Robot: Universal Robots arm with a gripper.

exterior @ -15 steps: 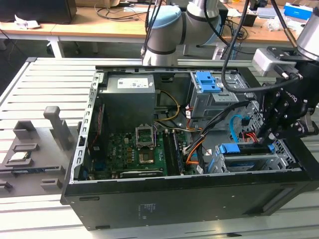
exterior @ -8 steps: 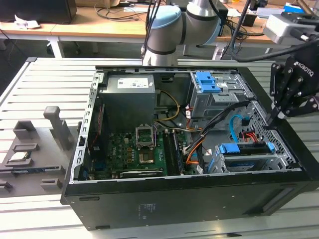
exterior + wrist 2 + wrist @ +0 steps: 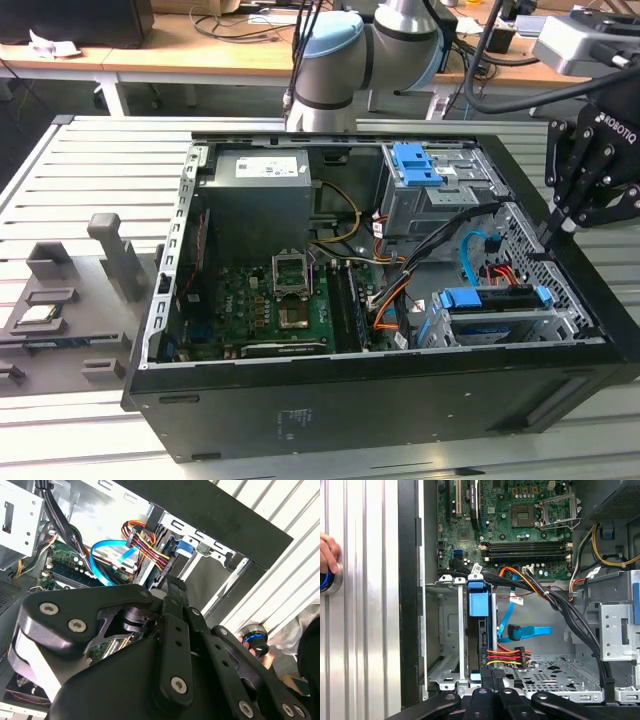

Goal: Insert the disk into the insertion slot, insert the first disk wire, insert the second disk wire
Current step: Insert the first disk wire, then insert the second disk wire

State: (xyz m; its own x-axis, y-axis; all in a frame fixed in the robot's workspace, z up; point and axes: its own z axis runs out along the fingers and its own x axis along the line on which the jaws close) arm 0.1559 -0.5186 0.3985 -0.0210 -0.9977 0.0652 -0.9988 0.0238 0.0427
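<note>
The disk [image 3: 479, 605] sits in its blue caddy inside the silver insertion slot [image 3: 445, 630], low on the exterior view's right [image 3: 490, 300]. The first disk wire [image 3: 505, 656], a red, orange and black bundle, runs to the disk's end, where its flat black plug [image 3: 482, 652] lies against it. The second disk wire [image 3: 532, 629], light blue, curves loose beside the bay, its dark plug [image 3: 514, 630] hanging free. My gripper [image 3: 492, 674] is shut, fingertips together, well clear of the first wire's plug. It hangs over the case's right edge.
Thick black cables [image 3: 570, 615] cross above the perforated bay floor [image 3: 545, 677]. A taller grey cage with a blue latch [image 3: 425, 170] stands behind. A person's hand [image 3: 327, 555] rests on a round blue-lit button [image 3: 255, 637] outside the case wall.
</note>
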